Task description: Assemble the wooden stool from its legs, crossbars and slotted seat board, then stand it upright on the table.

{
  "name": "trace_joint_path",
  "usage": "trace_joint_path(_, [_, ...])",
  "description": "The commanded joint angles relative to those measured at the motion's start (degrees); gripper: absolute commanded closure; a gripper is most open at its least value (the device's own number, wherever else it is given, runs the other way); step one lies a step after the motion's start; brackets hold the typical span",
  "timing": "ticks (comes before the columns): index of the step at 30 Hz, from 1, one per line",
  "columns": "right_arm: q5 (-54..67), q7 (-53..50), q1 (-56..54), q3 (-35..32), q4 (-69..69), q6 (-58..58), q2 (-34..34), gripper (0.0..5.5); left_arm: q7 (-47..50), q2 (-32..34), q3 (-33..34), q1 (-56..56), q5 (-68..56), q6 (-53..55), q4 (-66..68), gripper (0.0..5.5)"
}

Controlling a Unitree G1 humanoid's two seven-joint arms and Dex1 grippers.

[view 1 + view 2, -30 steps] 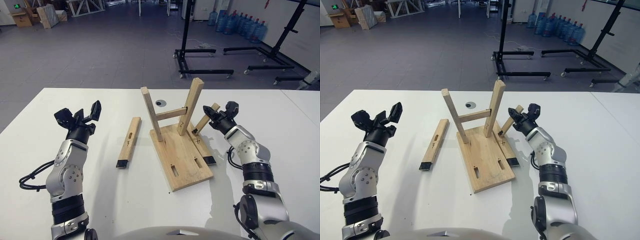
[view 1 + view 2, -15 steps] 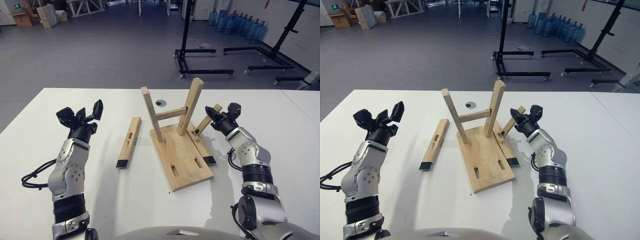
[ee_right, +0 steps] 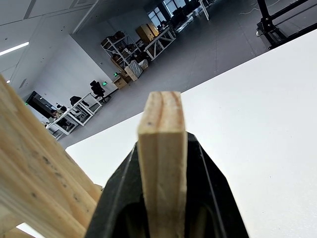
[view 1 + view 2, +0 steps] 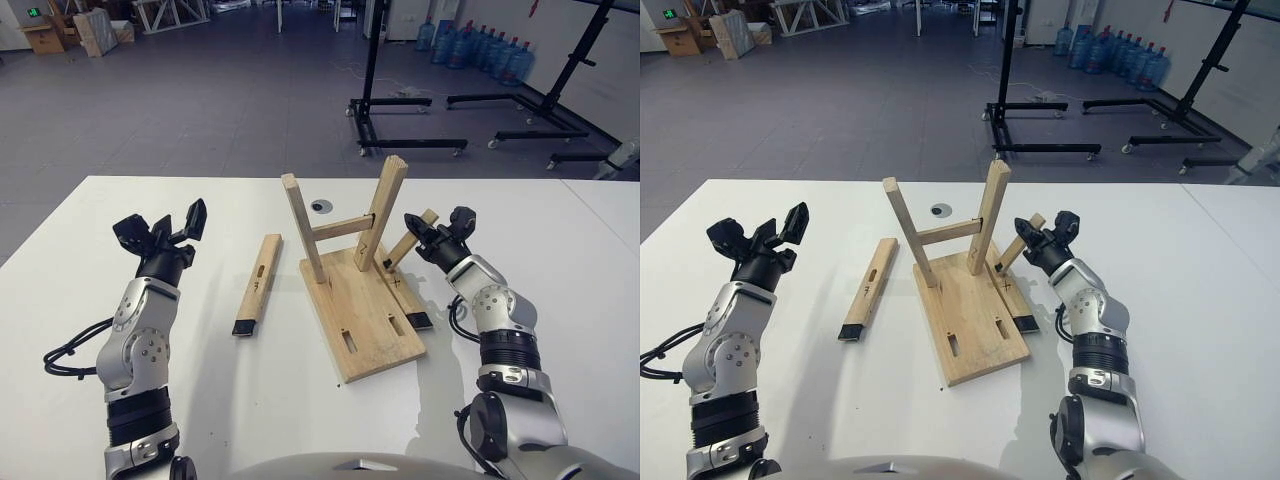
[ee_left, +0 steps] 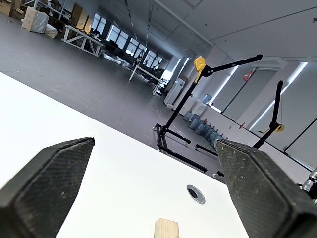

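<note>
The most important spot is hard to make out: the lower end of the wooden piece (image 4: 408,240) held by the right gripper (image 4: 432,232) is at the black-capped leg, to the right of the right one of the two standing legs (image 4: 380,213), so I cannot tell whether it sits in a slot or only leans there. The fingers (image 3: 119,198) of this gripper are pressed on both sides of the upper end of the piece, which is tilted. The seat board (image 4: 362,320) lies flat near the middle of the table (image 4: 560,300). The standing legs rise from its far end, and a crossbar (image 4: 340,228) joins them. A second leg (image 4: 405,298) with a black cap lies along the right edge of the board; whether it rests on the board or just beside it is hard to make out. A loose leg (image 4: 257,283) lies flat on the table to the left of the board, apart from it. The left gripper (image 4: 160,228) is above the left part of the table, well apart from all the wood, with its fingers spread wide around nothing. In the left wrist view a pale wooden end (image 5: 166,228) is cut off by the edge, and it is not clear which part it belongs to. The table is white, with a small round hole (image 4: 321,206) behind the legs and a black cable (image 4: 65,360) near the left arm. Behind is a large hall with a grey floor (image 4: 200,100), black wheeled stands (image 4: 405,102) and blue water bottles (image 4: 480,45) at the far wall.
</note>
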Motion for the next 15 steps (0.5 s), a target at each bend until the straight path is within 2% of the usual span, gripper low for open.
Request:
trace_joint_path(1, [-0.9, -0.6, 0.2, -0.3, -0.1, -0.6, -0.2, 5.11, 0.0, 0.1, -0.5, -0.4, 0.5, -0.2, 0.6, 1.06])
trace_joint_path(5, [-1.7, -0.6, 0.3, -0.4, 0.5, -1.2, -0.2, 5.11, -0.1, 0.1, -0.9, -0.4, 0.6, -0.2, 0.6, 1.06])
trace_joint_path(15, [-8.4, -0.1, 2.8, 4.4, 1.9, -6.6, 0.1, 5.11, -0.1, -0.2, -1.3, -0.7, 0.6, -0.6, 0.9, 1.06])
